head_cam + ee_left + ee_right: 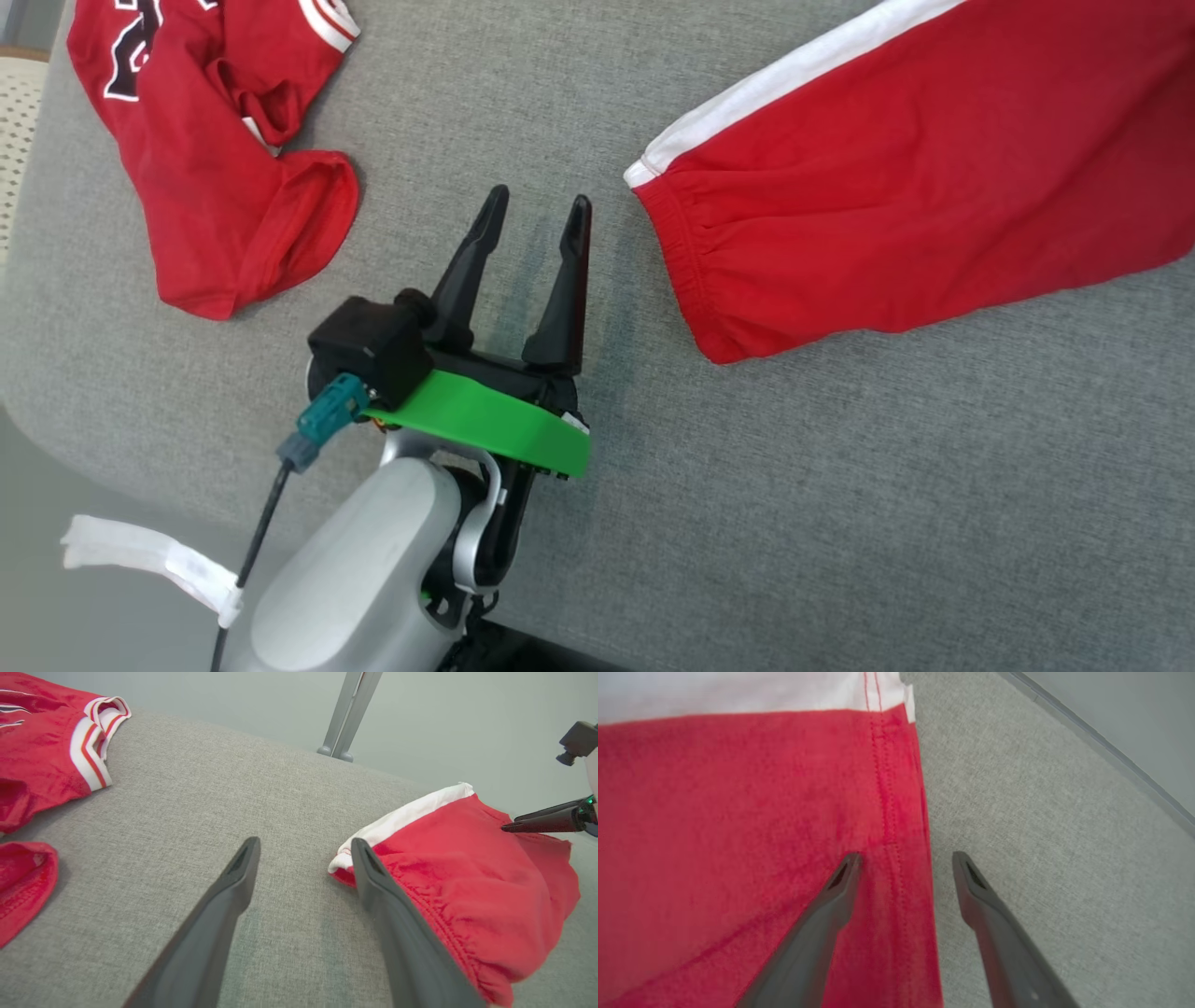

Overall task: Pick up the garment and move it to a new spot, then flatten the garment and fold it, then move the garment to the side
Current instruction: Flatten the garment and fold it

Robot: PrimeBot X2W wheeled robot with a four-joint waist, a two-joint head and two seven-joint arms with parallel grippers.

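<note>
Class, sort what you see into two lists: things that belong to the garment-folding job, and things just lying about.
Job: red shorts with white stripe; left pincer, open; right pincer, open over the shorts.
Lying about: crumpled red jersey; white tape strip; metal post.

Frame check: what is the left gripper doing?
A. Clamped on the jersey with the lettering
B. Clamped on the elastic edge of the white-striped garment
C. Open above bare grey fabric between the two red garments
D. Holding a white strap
C: in the head view the left gripper has its fingers spread with nothing between them. It is over the grey surface, with the red jersey on its left and the white-striped red garment on its right.
</note>
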